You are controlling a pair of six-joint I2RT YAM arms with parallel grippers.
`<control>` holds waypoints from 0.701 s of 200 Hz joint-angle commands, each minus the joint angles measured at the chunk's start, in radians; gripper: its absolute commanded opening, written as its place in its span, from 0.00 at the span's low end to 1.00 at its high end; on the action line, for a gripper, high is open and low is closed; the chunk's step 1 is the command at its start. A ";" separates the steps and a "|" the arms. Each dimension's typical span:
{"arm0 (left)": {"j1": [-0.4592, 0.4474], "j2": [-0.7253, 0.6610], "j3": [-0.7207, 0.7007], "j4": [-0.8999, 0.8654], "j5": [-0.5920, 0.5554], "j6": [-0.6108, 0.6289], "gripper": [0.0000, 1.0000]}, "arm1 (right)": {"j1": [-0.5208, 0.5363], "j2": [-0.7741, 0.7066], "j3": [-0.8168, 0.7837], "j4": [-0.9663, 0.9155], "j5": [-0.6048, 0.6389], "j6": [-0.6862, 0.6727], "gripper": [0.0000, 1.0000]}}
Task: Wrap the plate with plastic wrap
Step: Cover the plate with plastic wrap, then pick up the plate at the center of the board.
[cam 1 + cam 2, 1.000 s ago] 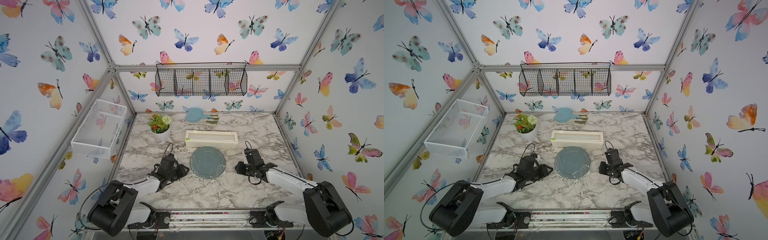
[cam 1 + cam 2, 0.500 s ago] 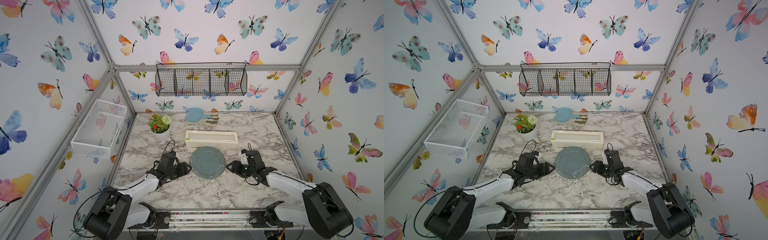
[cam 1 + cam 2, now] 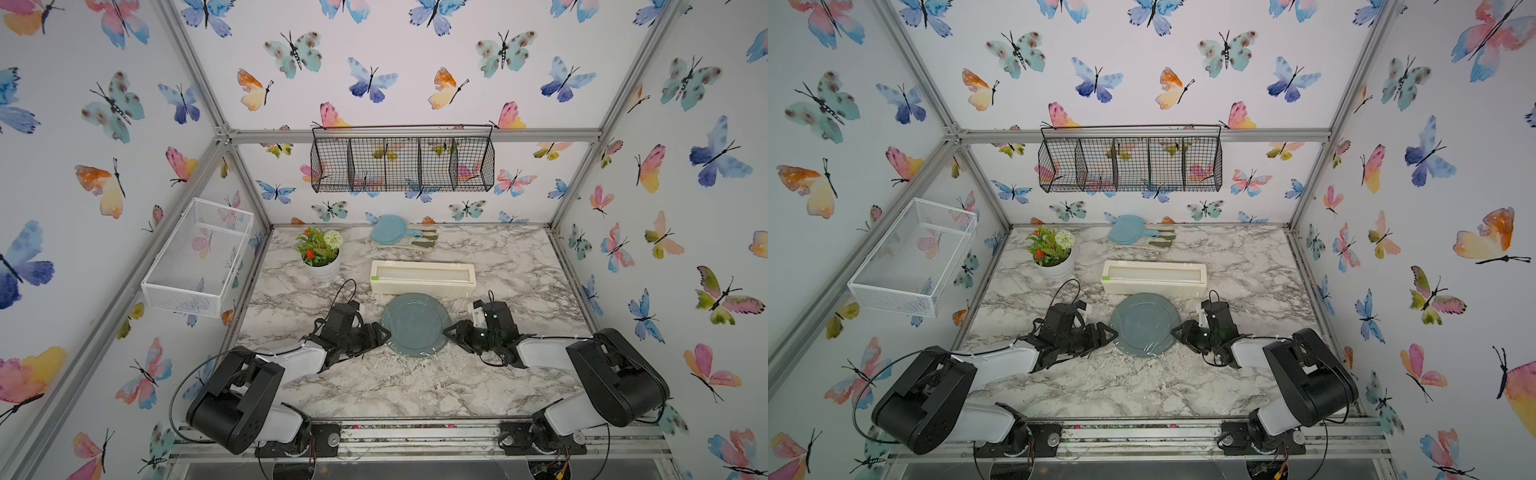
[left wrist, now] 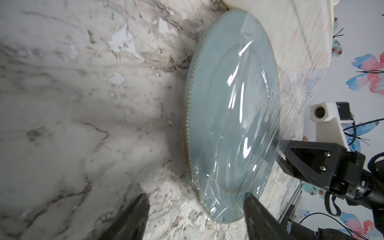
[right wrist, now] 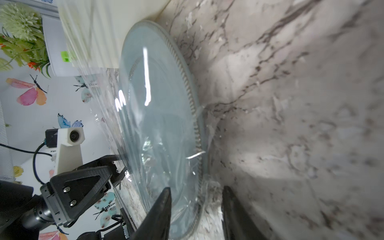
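Note:
The grey-blue plate lies flat mid-table, its far rim against the cream dispenser box. Wrinkled, glinting plastic wrap runs from the box over the plate and spills onto the marble at the near side. My left gripper is low at the plate's left edge, open wide, one finger over the film-covered rim and one over the table. My right gripper is at the right edge, open, with the rim and film between its jaws.
A potted plant stands back left. A light-blue round board with green-handled utensils lies by the back wall. A black wire basket hangs on the back wall, and a white mesh basket on the left wall.
Both grippers have moved inward to the plate's edges from either side. The left jaws have opened wider; the right jaws widened, then narrowed again.

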 commanded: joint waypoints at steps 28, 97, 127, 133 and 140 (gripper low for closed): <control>-0.012 0.111 0.033 0.078 0.045 -0.016 0.49 | 0.014 0.090 -0.004 0.178 -0.028 0.063 0.34; -0.052 0.185 0.050 0.125 0.080 -0.032 0.35 | 0.028 0.160 -0.034 0.311 -0.016 0.107 0.09; -0.054 0.172 0.039 0.127 0.080 -0.036 0.35 | 0.029 0.134 -0.033 0.275 -0.003 0.092 0.02; -0.054 0.167 0.037 0.125 0.077 -0.036 0.36 | 0.029 0.121 -0.031 0.260 -0.001 0.086 0.02; -0.054 0.155 0.035 0.118 0.075 -0.036 0.38 | 0.028 0.102 -0.031 0.242 0.006 0.082 0.02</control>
